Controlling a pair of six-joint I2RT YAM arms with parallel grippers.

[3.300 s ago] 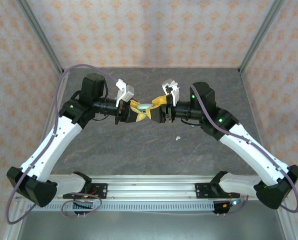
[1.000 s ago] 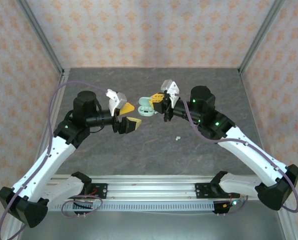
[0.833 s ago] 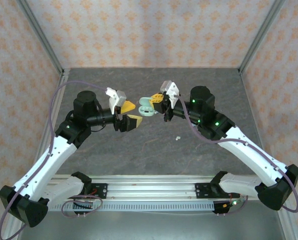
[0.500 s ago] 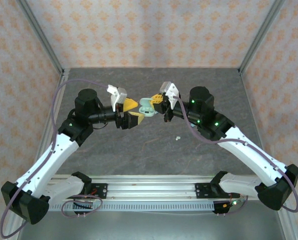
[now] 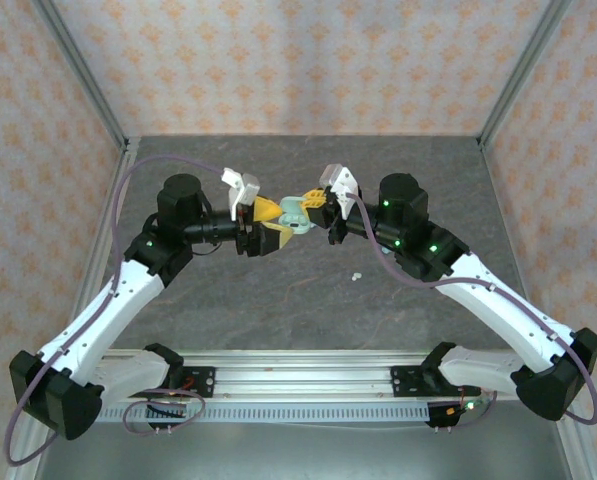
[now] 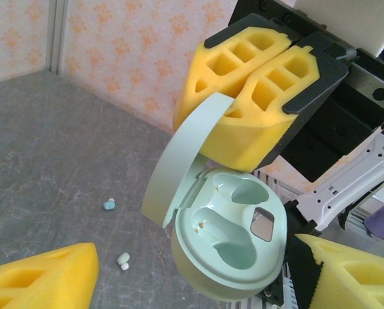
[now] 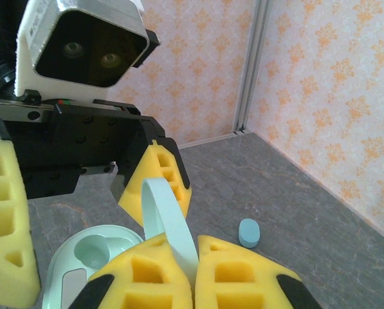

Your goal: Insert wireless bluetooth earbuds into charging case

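Charging case in pale mint hangs in the air near the middle of the top view, above the grey worktop. Its lid is swung up, and two moulded wells in the base face the left wrist camera. The right gripper is clamped on the lid, its yellow foam fingers pressed together with the thin lid edge pinched between them. The left gripper stands with its jaws apart, one yellow finger on each side of the case base. In the left wrist view the finger at the lower right sits just beside the base, and contact there cannot be told; the finger at the lower left is clear of it.

Two earbuds lie on the worktop at the lower left of the left wrist view: a teal earbud and, nearer the camera, a pale earbud, close together but not touching. In the top view a pale speck rests on the worktop below and right of the two grippers.
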